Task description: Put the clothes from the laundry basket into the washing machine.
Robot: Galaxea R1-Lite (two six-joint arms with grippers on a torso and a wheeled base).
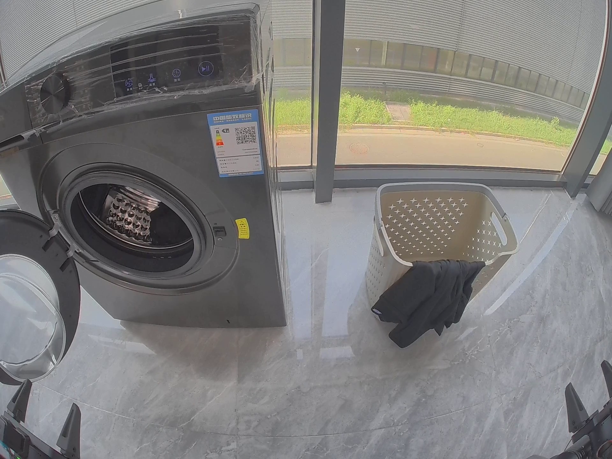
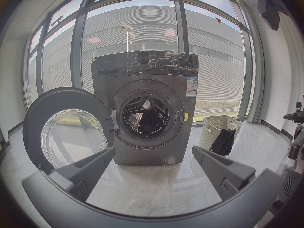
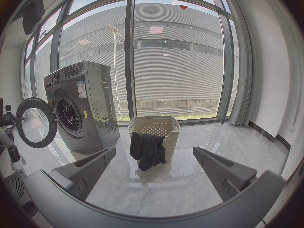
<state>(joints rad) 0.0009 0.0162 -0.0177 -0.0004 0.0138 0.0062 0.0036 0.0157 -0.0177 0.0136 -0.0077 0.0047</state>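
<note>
A grey washing machine (image 1: 159, 160) stands at the left with its round door (image 1: 32, 301) swung wide and the drum (image 1: 131, 224) exposed. To its right sits a cream laundry basket (image 1: 440, 224) with a black garment (image 1: 427, 298) draped over its near rim and hanging down the outside. My left gripper (image 1: 44, 415) is low at the near left, open and holding nothing. My right gripper (image 1: 593, 396) is low at the near right, also open. The wrist views show the machine (image 2: 145, 111), the basket (image 3: 155, 127), the garment (image 3: 147, 149) and both open grippers (image 2: 153, 151) (image 3: 153, 151).
Tall windows (image 1: 446, 65) with a dark pillar (image 1: 328, 84) run behind the machine and basket. The glossy marble floor (image 1: 319, 384) stretches between me and both. The open door juts toward my left side. A wall (image 3: 269, 79) closes the right side.
</note>
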